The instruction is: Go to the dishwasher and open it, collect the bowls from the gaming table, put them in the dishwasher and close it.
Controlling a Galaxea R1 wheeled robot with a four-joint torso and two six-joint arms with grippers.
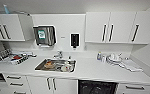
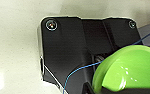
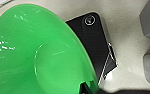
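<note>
The dishwasher (image 1: 97,87) stands under the front edge of the white counter (image 1: 96,71), right of the sink (image 1: 55,65), and its dark inside is visible. A lime green bowl (image 2: 131,70) shows close in the left wrist view, and a bright green bowl (image 3: 38,55) close in the right wrist view. I cannot tell how far either gripper is open, or whether it grips its bowl. Dishes (image 1: 114,59) lie near the counter's back edge.
</note>
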